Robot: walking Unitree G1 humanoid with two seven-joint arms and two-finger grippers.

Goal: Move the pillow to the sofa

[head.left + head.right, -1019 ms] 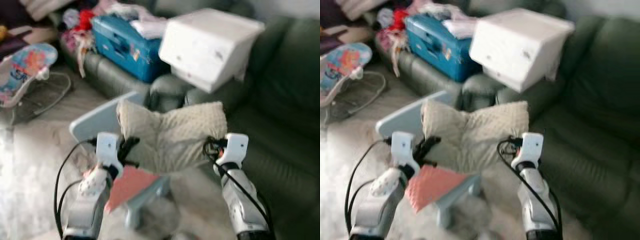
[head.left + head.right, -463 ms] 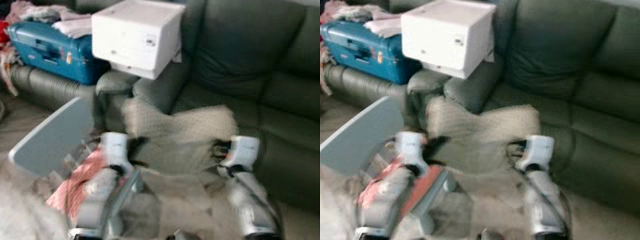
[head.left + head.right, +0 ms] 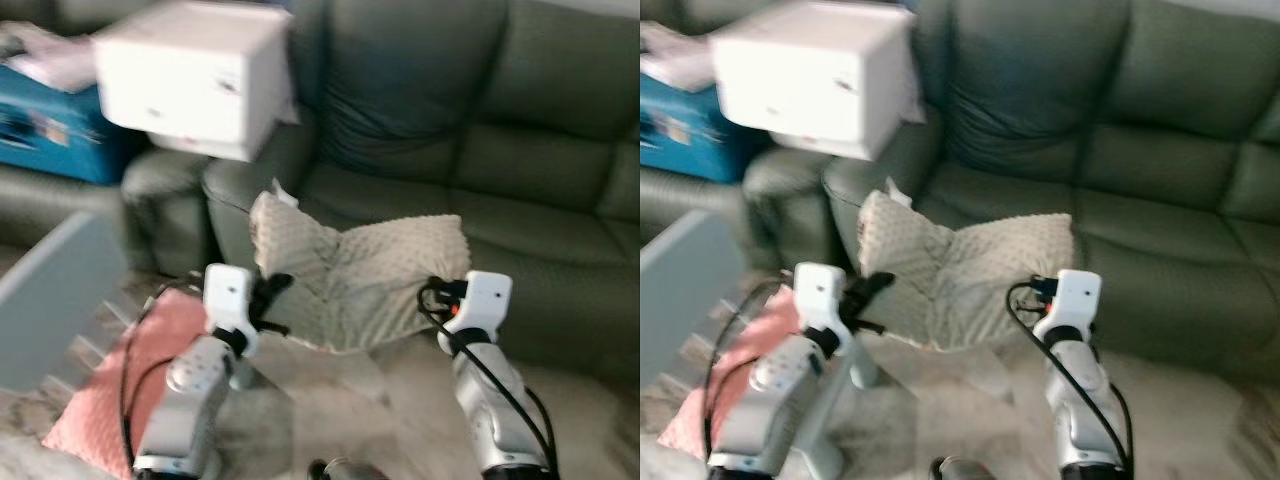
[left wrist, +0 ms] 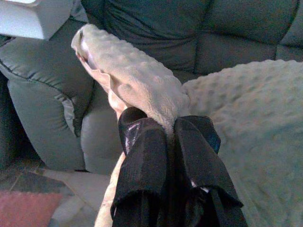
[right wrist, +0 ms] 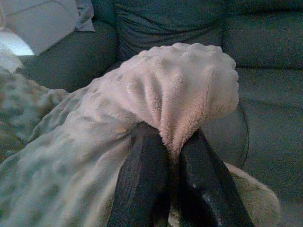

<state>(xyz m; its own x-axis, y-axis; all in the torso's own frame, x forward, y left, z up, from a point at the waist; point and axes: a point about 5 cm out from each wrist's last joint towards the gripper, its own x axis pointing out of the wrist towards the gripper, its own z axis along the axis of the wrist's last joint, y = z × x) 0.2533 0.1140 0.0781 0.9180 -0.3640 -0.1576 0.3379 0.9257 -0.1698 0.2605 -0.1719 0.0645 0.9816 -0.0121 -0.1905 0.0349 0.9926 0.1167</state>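
Observation:
A cream, bumpy pillow [image 3: 355, 275] hangs in the air between my two arms, in front of the dark green sofa [image 3: 520, 170]. My left gripper [image 3: 268, 300] is shut on the pillow's left edge [image 4: 142, 92]. My right gripper [image 3: 432, 296] is shut on its right corner [image 5: 189, 94]. The pillow sags in the middle, with its top left corner sticking up. It hangs just short of the sofa's seat cushion [image 3: 1140, 250].
A white box [image 3: 185, 75] rests on the sofa's armrest at the left, with a blue suitcase [image 3: 45, 135] to the left of it. A grey chair back and a pink pillow [image 3: 120, 385] lie at the lower left. Pale tiled floor underfoot.
The camera has swung right, so the sofa's seat now faces me and the box, suitcase and chair have slid left. Both grippers still hold the pillow, now closer to the sofa.

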